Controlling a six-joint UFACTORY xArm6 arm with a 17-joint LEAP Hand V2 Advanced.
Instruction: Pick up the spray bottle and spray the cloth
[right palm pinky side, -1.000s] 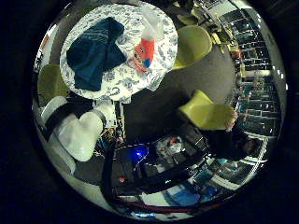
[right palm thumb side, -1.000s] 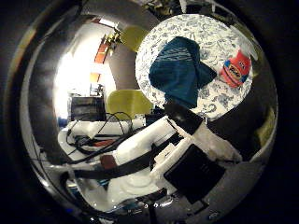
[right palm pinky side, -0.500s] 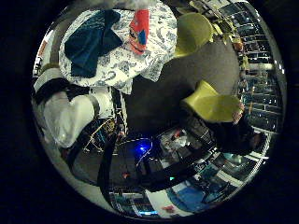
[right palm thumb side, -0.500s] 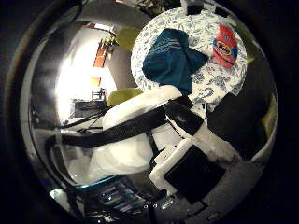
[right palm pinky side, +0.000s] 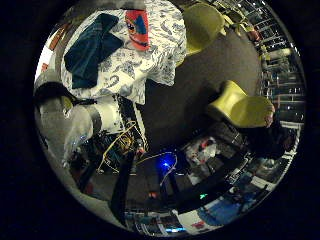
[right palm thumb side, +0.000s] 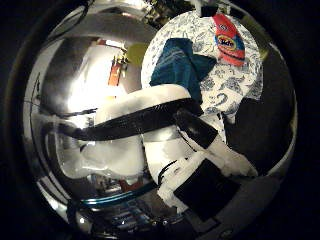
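Observation:
A red and orange spray bottle (right palm thumb side: 228, 40) lies on its side on a round table with a patterned cover (right palm thumb side: 232, 88). A dark teal cloth (right palm thumb side: 180, 65) lies bunched on the table beside the bottle. The little finger side palm view shows the bottle (right palm pinky side: 136, 27) and the cloth (right palm pinky side: 90, 48) on the same table. My right hand (right palm thumb side: 150, 125) is well away from the table and high above it. Its white and black fingers reach across the thumb side view, relaxed and holding nothing.
Yellow-green chairs (right palm pinky side: 241, 105) (right palm pinky side: 201, 24) stand around the table on a dark floor. Equipment with small lights (right palm pinky side: 165, 163) sits on the floor beyond the table. A bright window area (right palm thumb side: 85, 75) lies to one side.
Both views have shifted, so the hand has moved and turned. My fingers stay in the same place in the thumb side view. The bottle and the cloth lie as before on the table.

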